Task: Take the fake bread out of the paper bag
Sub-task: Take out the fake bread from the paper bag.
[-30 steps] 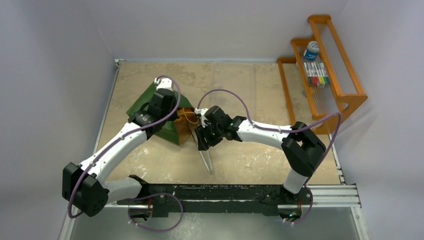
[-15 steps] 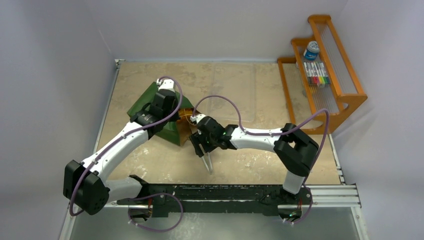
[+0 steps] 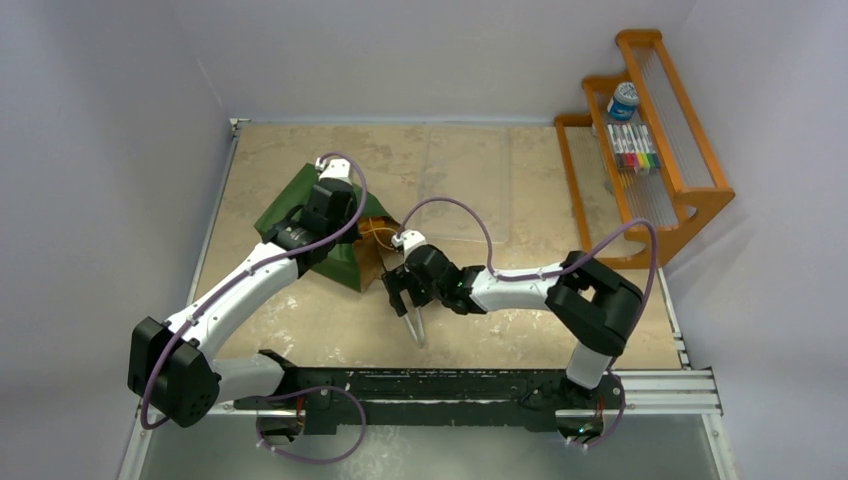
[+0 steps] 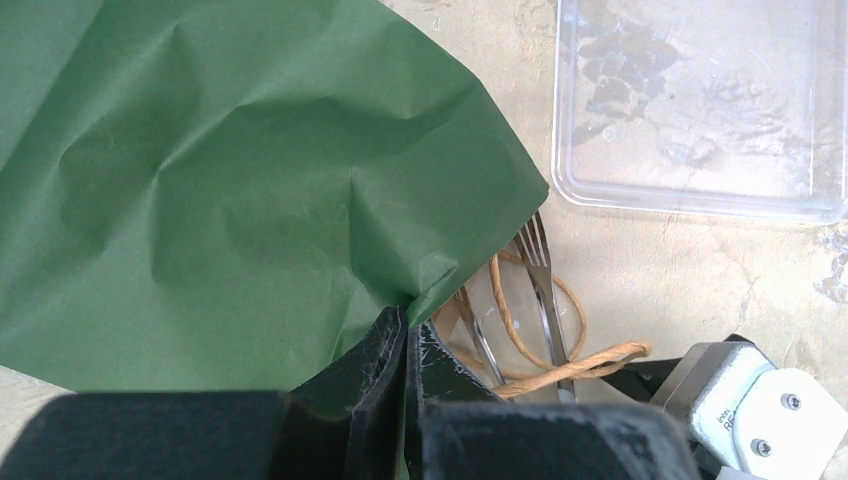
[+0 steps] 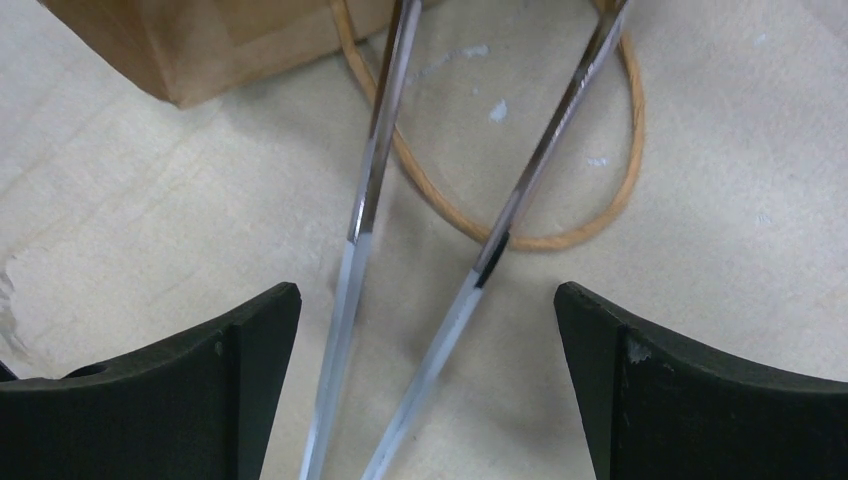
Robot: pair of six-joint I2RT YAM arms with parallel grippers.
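Paper of a dark green, creased and dented, makes up the bag (image 3: 278, 208), which is laid flat on the table (image 3: 490, 335) left of centre, with brown kraft shown at its mouth. An edge of the green paper beside that mouth is pinched between the closed jaws of the left gripper (image 4: 403, 325) — a grip seen plainly only from the left wrist, since the arm covers it from above. No bread can be made out in any view; whether any lies inside the bag cannot be told. The right gripper (image 5: 422, 292) is held low just outside the mouth, its jaws spread wide and clamped on nothing, with both metal arms of the tongs (image 5: 372, 190) passing between them. From the right wrist a loop of cord handle (image 5: 545, 243) is seen crossed by the tongs; from the left wrist a clear plastic tray (image 4: 700, 110) is shown near the bag — from above it is barely traced. A wooden rack (image 3: 700, 200) is seen only from above.
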